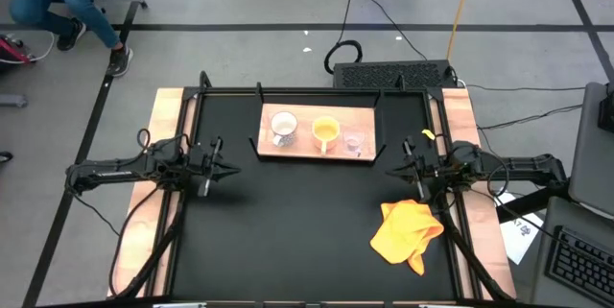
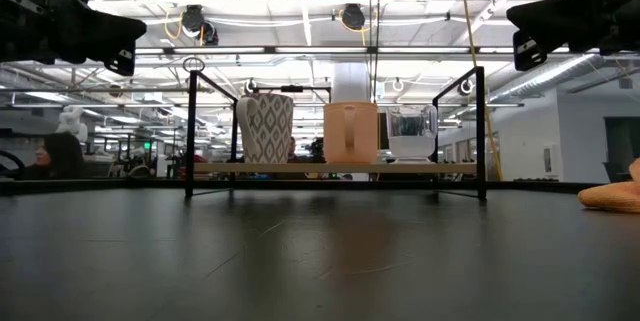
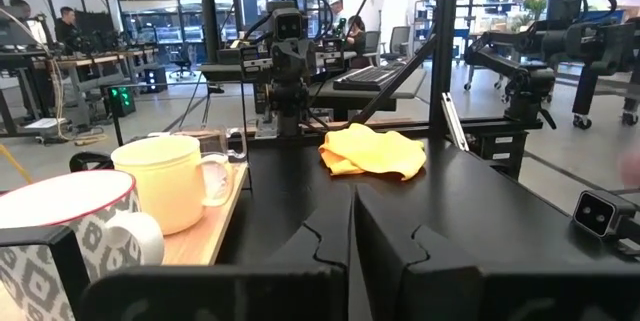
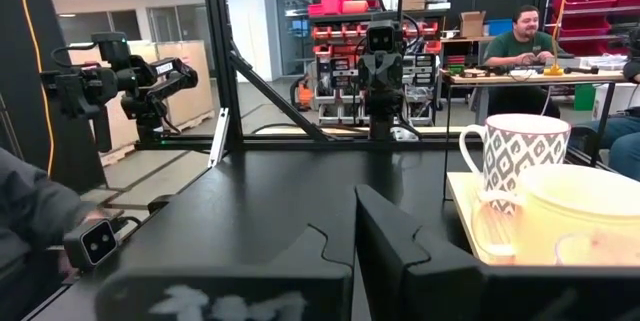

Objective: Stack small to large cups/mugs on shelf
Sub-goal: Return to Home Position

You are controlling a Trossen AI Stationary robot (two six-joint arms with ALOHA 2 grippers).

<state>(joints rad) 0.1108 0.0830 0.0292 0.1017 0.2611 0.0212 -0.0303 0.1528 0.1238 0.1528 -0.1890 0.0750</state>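
Note:
Three vessels stand in a row on the light-wood shelf [image 1: 297,147] at the table's far side. They are a white patterned mug [image 1: 283,128] [image 2: 264,129], an orange-yellow mug [image 1: 326,132] [image 2: 350,133] and a small clear glass cup [image 1: 353,141] [image 2: 410,133], each resting on its base. My left gripper [image 1: 230,168] [image 3: 352,211] hovers shut, left of the shelf and nearer than it. My right gripper [image 1: 391,172] [image 4: 355,221] hovers shut, right of the shelf. Both are raised above the table and point toward each other.
An orange-yellow cloth [image 1: 408,233] [image 3: 372,151] lies crumpled on the table's near right part, below my right arm. Black brackets [image 2: 190,131] frame the shelf's ends. A person sits at a desk [image 4: 525,31] beyond the table, and a sleeve [image 4: 30,211] shows at the right wrist view's edge.

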